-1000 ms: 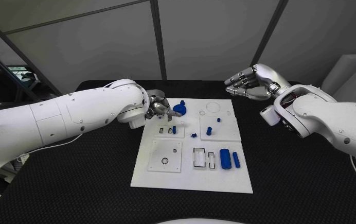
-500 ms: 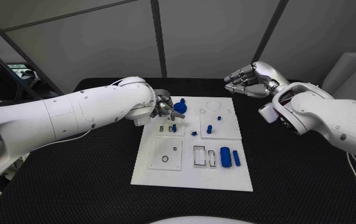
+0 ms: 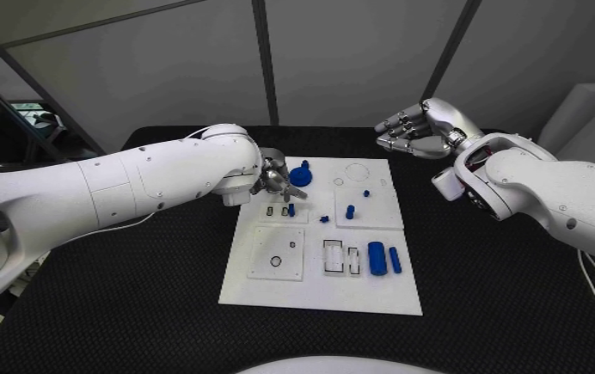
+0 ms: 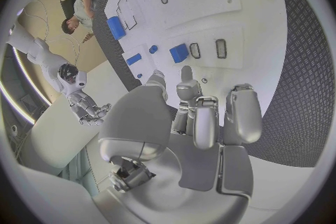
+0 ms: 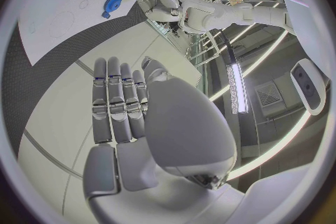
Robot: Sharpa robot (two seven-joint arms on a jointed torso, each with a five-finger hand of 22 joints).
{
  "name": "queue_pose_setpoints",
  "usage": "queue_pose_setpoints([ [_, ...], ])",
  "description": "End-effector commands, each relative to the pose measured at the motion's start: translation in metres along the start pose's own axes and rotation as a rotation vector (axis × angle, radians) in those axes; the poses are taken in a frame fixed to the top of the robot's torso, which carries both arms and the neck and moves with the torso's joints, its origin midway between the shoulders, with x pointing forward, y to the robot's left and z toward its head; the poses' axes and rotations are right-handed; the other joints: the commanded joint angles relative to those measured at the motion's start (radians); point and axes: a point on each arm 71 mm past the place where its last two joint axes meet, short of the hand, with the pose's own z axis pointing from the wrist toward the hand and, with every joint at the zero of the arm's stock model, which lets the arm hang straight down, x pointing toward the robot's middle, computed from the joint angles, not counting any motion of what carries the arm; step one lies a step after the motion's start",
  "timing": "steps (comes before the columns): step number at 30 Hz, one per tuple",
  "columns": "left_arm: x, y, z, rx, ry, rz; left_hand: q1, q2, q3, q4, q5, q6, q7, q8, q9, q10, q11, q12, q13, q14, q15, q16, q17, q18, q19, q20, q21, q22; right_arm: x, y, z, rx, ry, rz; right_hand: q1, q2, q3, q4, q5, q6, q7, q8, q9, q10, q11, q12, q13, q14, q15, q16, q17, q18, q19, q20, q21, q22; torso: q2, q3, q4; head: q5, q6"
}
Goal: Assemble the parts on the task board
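The white task board [image 3: 316,292] lies mid-table with several blue parts on it. A blue gear [image 3: 302,176] sits at its far left corner, and a small blue piece [image 3: 291,211] stands by the slots in front of it. My left hand [image 3: 274,181] hovers just left of the gear, over the board's edge. Its thumb and one finger [image 4: 186,75] point toward that blue piece [image 4: 178,53], and I see nothing between them. My right hand [image 3: 414,134] is raised beyond the board's far right corner, fingers [image 5: 115,101] side by side, holding nothing.
A blue peg [image 3: 350,213] and a smaller blue bit [image 3: 366,194] stand on the right plate. A fat blue cylinder [image 3: 376,259] and a blue bar [image 3: 395,260] lie near two rectangular frames [image 3: 333,256]. A black ring [image 3: 275,261] rests on the near-left plate. Black table mat [image 3: 137,305] surrounds the board.
My left arm has shifted only slightly while its hand stays beside the gear. The right hand has stayed almost still. The parts on the board lie as before.
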Motion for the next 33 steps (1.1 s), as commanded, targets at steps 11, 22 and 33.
queue_pose_setpoints([
  [11,0.0033,-0.0017,0.0024,-0.021,0.065,0.064,0.004,0.017,-0.006,-0.003,0.009,-0.001,0.001,0.001,0.006,-0.008,0.000,-0.002,-0.002,0.093,0.005,-0.003,0.216,0.002,-0.009,0.002,-0.003,-0.002,0.0001,0.0006,0.0021,0.002,0.000,0.004,-0.004,-0.005,0.010,-0.001,0.009,-0.009,0.001,-0.002,-0.001,-0.008,0.004,-0.005,-0.001,-0.001,0.010,-0.007,-0.005,0.009,0.004,0.008,-0.010,-0.004,0.001,-0.0003,-0.0005,-0.001,-0.006],
  [22,0.0064,-0.0035,0.0039,-0.025,0.102,0.087,0.017,0.025,-0.007,-0.007,0.014,-0.001,0.000,0.003,0.012,-0.008,-0.001,0.001,0.002,0.094,0.005,-0.002,0.217,0.002,-0.007,0.002,-0.001,0.003,-0.0002,-0.0005,0.0026,0.006,0.001,0.003,-0.005,-0.006,0.012,-0.001,0.011,-0.010,0.002,-0.002,-0.001,-0.010,0.005,-0.006,-0.001,-0.002,0.011,-0.009,-0.006,0.009,0.005,0.009,-0.013,-0.006,0.001,0.0005,-0.0003,-0.001,-0.010],
  [33,0.0083,-0.0049,0.0040,-0.023,0.117,0.097,0.028,0.029,-0.008,-0.010,0.016,0.000,-0.001,0.004,0.017,-0.007,-0.002,0.003,0.004,0.094,0.005,-0.001,0.219,0.001,-0.006,0.002,0.000,0.007,-0.0004,-0.0016,0.0033,0.009,0.001,0.002,-0.006,-0.006,0.013,-0.001,0.012,-0.011,0.002,-0.002,-0.001,-0.010,0.005,-0.006,-0.001,-0.002,0.011,-0.009,-0.007,0.009,0.005,0.009,-0.014,-0.007,0.002,0.0008,0.0006,-0.003,-0.012],
])
